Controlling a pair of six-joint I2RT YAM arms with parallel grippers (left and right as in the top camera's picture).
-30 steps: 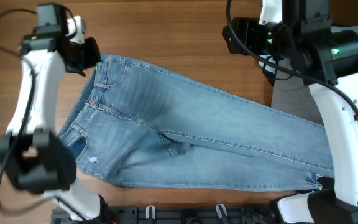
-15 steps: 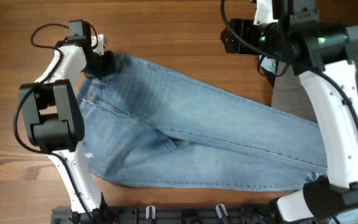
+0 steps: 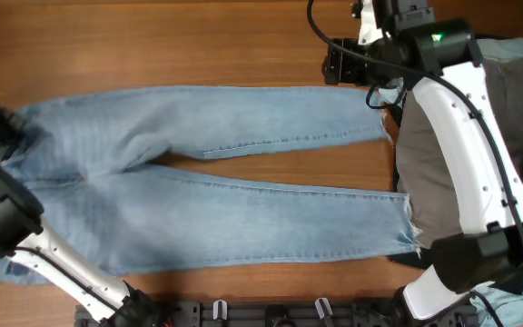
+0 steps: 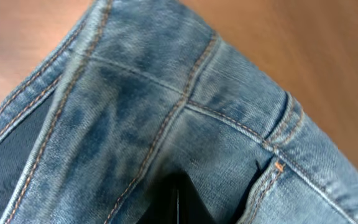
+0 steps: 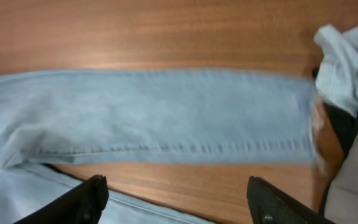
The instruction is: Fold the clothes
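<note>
**A:** The left gripper (image 3: 1, 125) first. What is it doing?

**B:** It sits at the far left edge of the table (image 3: 198, 45), at the waist of the jeans (image 3: 198, 200). In the left wrist view the denim fills the frame, with orange-stitched seams and the waistband right up against the lens. The dark fingers (image 4: 176, 202) at the bottom look pressed together with the cloth bunched around them, so it is pinching the waistband.

**A:** And how do the jeans lie?

**B:** Flat on the wood, waist at the left, both legs running out to the right. The far leg goes nearly straight across. The near leg slants a little toward the front edge. Between them a narrow wedge of bare table opens and widens toward the cuffs.

**A:** Where do the cuffs end?

**B:** The far cuff stops just beside the heap of clothes on the right. The near cuff reaches the edge of the grey shorts (image 3: 429, 173), and I cannot tell whether it lies on them or only against them.

**A:** The right gripper?

**B:** The right gripper (image 3: 337, 64) hangs above the table just beyond the far leg, near its cuff end. In its own wrist view its two fingers are spread wide apart and hold nothing, with the pale leg lying across the wood below them.

**A:** Anything further right?

**B:** A crumpled pale cloth (image 5: 347, 53) at the top corner of that view, just past the cuff, with grey fabric below it.
</note>
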